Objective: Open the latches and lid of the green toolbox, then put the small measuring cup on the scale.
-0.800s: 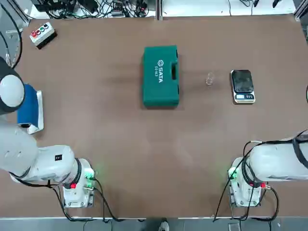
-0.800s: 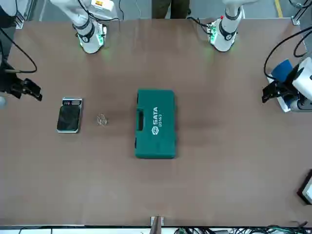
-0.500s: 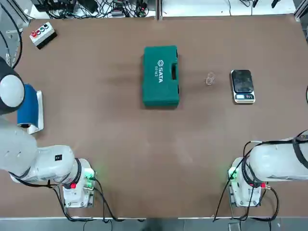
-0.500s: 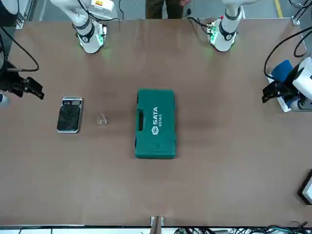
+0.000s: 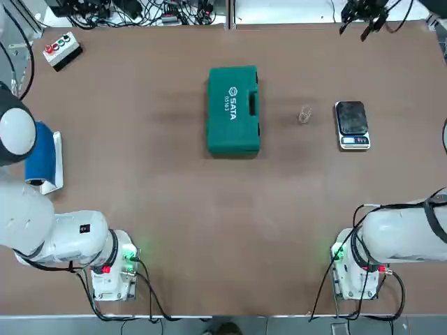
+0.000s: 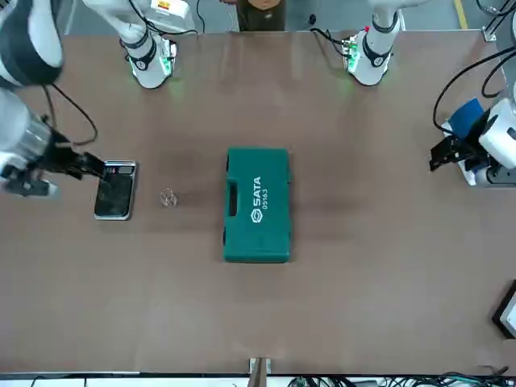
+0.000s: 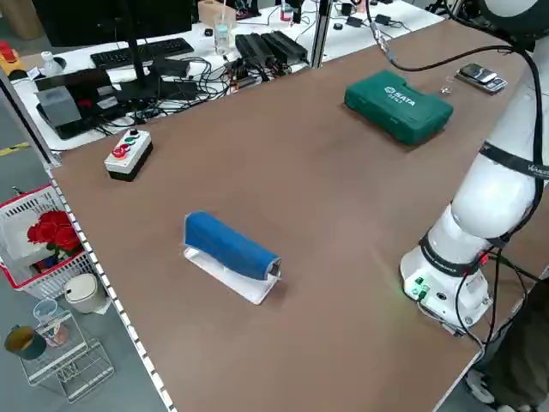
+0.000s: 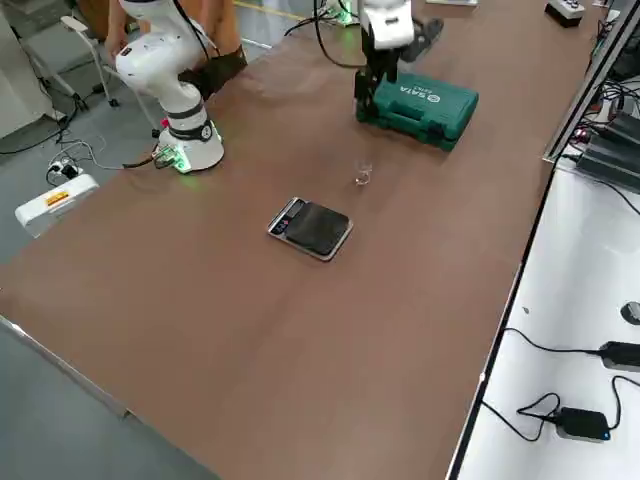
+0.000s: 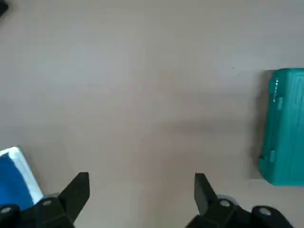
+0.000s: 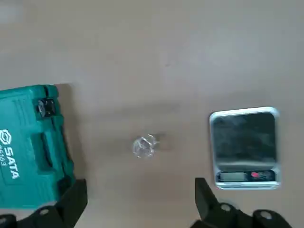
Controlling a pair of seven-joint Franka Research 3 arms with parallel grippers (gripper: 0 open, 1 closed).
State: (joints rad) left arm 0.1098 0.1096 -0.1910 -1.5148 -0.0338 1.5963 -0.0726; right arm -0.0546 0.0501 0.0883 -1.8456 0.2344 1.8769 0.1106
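Note:
The green toolbox (image 5: 233, 110) lies shut at the table's middle, its lid (image 6: 258, 201) with the white SATA lettering facing up. One dark latch (image 10: 46, 107) shows beside the handle cutout. The small measuring cup (image 5: 304, 114) stands on the table between the toolbox and the scale (image 5: 351, 124). My right gripper (image 6: 89, 168) hangs open and empty high above the scale's end of the table; its wrist view looks down on the cup (image 10: 144, 146) and the scale (image 10: 243, 146). My left gripper (image 6: 439, 155) is open and empty at the table's left edge, far from the toolbox (image 9: 284, 124).
A blue block on a white base (image 5: 43, 157) lies by the left arm. A grey box with coloured buttons (image 5: 61, 49) sits at the far left corner. Cables and equipment line the far edge. A person (image 6: 262, 10) stands behind the arms' bases.
My right gripper has come down and shifted slightly sideways. The left gripper has barely shifted. Toolbox, cup and scale have not moved.

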